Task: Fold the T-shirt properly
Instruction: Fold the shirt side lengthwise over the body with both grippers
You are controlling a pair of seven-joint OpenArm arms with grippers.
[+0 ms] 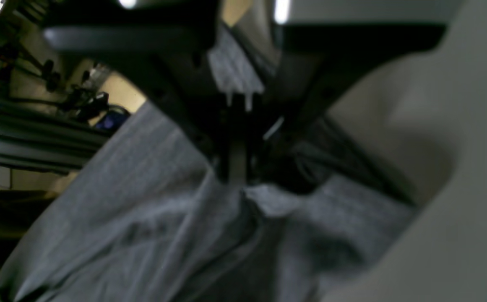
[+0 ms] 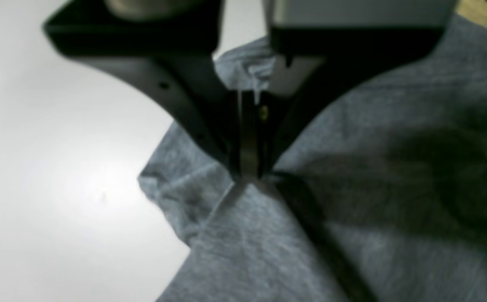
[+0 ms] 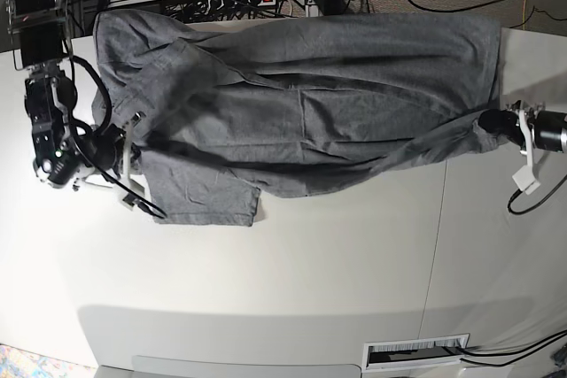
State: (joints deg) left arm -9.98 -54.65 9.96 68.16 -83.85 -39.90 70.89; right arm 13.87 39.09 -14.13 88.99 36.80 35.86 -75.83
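Firstly, in the left wrist view we find the left gripper (image 1: 237,167) clamped on a bunched fold of the T-shirt (image 1: 142,218), the cloth falling away below the closed jaws. Next, in the right wrist view we note the right gripper (image 2: 249,172) pinched tight on the shirt's edge, grey fabric spreading to one side over the white table (image 2: 58,167). Lastly, in the base view we record the T-shirt (image 3: 301,104) stretched sideways along the table's far edge (image 3: 266,289), held at each end by one gripper, with a sleeve lying flat near the right arm (image 3: 53,139).
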